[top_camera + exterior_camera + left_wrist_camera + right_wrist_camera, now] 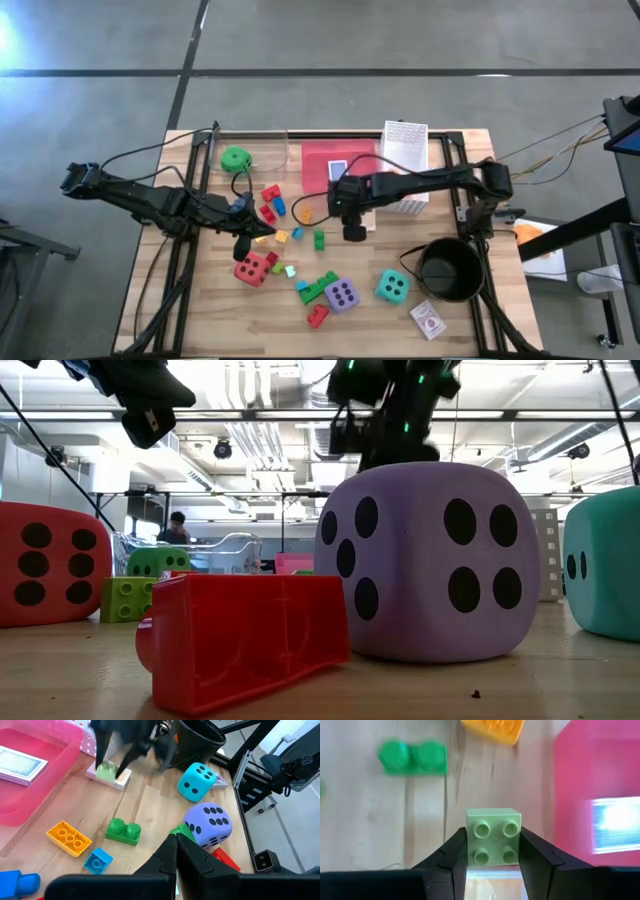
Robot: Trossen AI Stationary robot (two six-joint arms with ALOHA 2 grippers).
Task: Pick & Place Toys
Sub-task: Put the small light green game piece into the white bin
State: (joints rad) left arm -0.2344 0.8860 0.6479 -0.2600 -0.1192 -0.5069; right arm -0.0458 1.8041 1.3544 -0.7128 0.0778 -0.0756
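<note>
My right gripper (352, 232) hangs over the middle of the table, beside the pink tray (335, 165), shut on a light green four-stud brick (493, 837). My left gripper (243, 245) is shut and holds nothing, high above the table. The purple die (341, 295) and the teal die (392, 287) rest on the table's near part, and the green die (236, 158) on its far left. Small bricks lie scattered between them, among them a dark green one (412, 756) and an orange one (492, 730). My right gripper pinches the light green brick by two opposite side walls (469, 840), one finger (454, 852) on each. The fingers come from above, slanting steeply down. The brick sits level with its studs up, lifted clear of the table.
A card pack (337, 168) lies in the pink tray. The white mesh basket (405, 150) stands at the far right, the black round pot (450, 270) at the near right, with another card pack (428, 320) in front of it. A red brick (318, 316) lies near the front edge.
</note>
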